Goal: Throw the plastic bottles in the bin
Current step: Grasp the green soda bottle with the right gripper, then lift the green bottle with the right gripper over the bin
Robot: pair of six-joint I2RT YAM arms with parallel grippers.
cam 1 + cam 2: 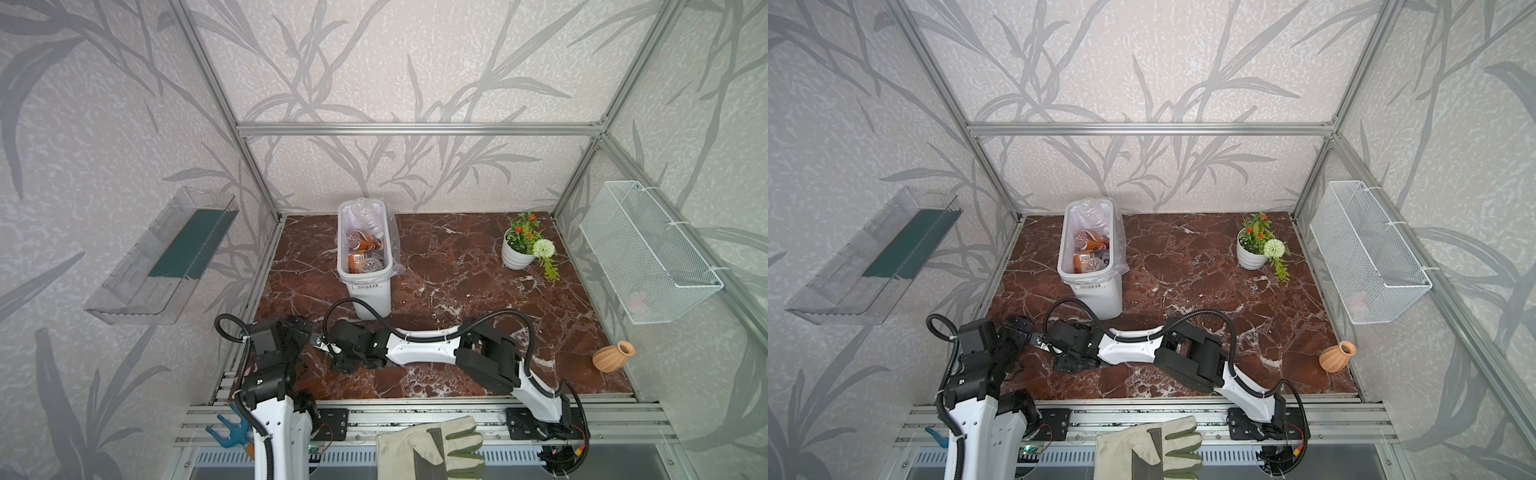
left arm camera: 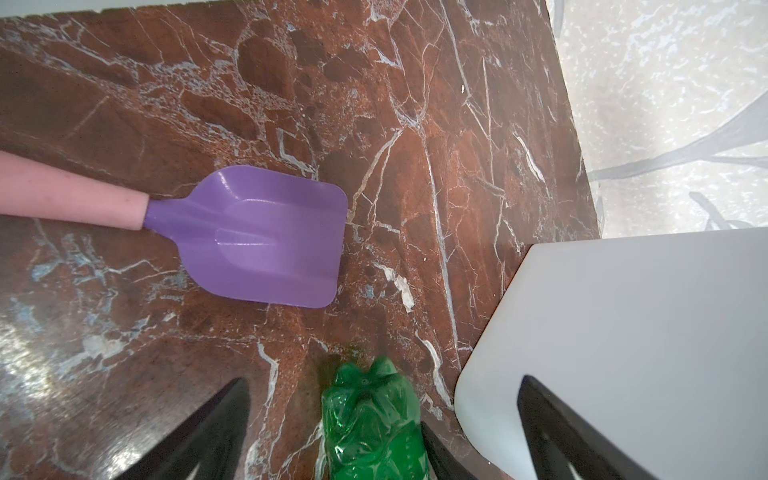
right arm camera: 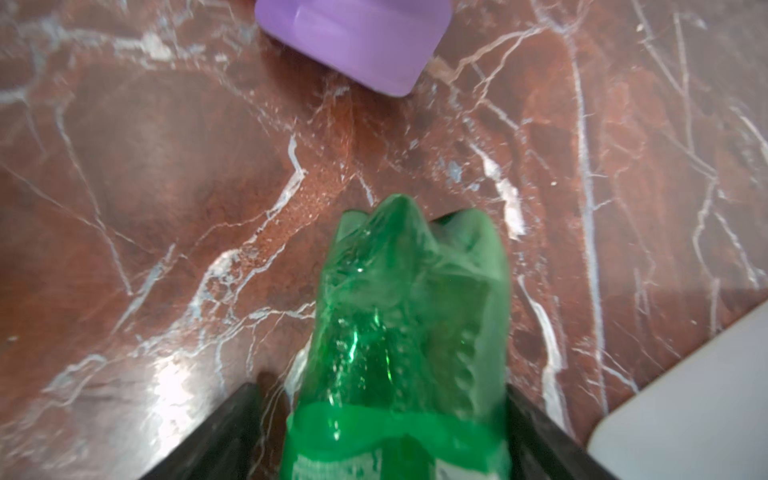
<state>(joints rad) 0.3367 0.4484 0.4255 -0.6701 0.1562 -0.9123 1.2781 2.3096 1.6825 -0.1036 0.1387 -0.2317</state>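
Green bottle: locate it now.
In the right wrist view, the green bottle sits between the right end effector's fingers, near the purple shovel and bin.

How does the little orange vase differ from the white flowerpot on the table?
The vase is orange; the flowerpot is white. The vase narrows to a small neck, while the flowerpot has a wide open mouth. Nothing sticks out of the vase; the flowerpot holds flowers and greenery. Both are ribbed and sit on the marble table.

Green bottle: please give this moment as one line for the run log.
right gripper: jaws on either side of green bottle, grip unclear | left gripper: open, empty | bin: several bottles inside
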